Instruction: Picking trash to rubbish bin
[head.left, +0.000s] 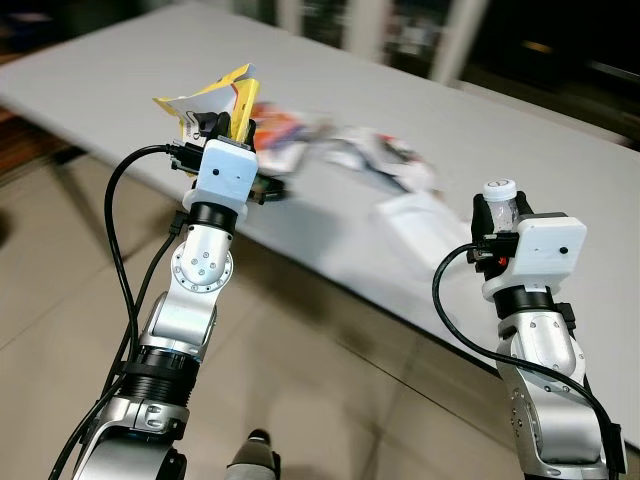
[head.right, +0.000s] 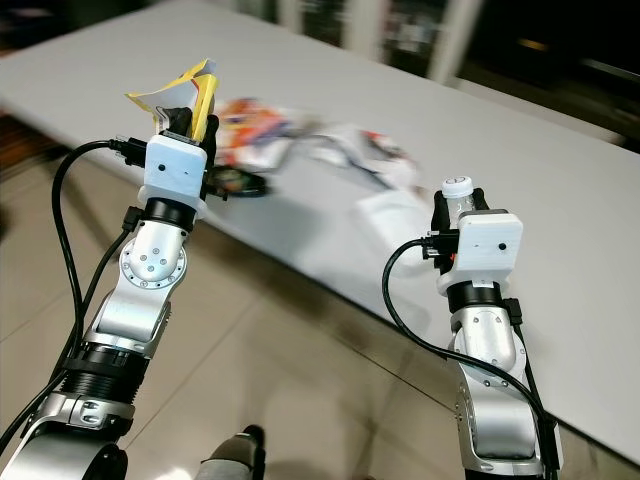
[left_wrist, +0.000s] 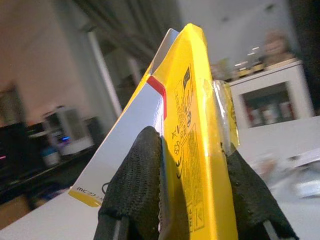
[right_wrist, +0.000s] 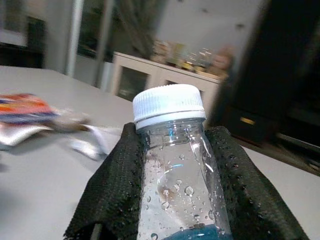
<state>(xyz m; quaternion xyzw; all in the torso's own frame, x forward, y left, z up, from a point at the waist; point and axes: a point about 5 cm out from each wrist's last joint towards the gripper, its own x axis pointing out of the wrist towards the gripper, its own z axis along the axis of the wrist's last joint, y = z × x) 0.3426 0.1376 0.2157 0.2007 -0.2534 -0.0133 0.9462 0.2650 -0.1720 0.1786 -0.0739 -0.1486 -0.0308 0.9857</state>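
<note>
Trash is held in both claws, raised above the near edge of the desk (head.left: 120, 70).

Left claw (left_wrist: 192, 200): clenched on a yellow carton (left_wrist: 192, 125). The two black fingers (left_wrist: 135, 185) press its opposite faces. The carton is flattened, stands roughly upright between the fingers and shows a white inner face with a red stripe near the top edge. In the head views the carton (head.left: 225, 100) projects above the left wrist housing, over the desk edge.

Right claw (right_wrist: 175, 200): clenched on a clear bottle (right_wrist: 177, 185). The fingers (right_wrist: 112, 190) grip the bottle just below its neck, one on each side. The bottle stands upright, carries a white cap (right_wrist: 169, 104) and has water droplets on the inside wall. A blue label or liquid shows at its lower part; which one cannot be told. In the head views the bottle (head.left: 498, 205) stands above the right wrist housing.

Desk: grey top. More litter (head.left: 375, 155) lies between the two arms, blurred: coloured wrappers and white paper. Tiled floor (head.left: 320, 390) lies below the arms.
</note>
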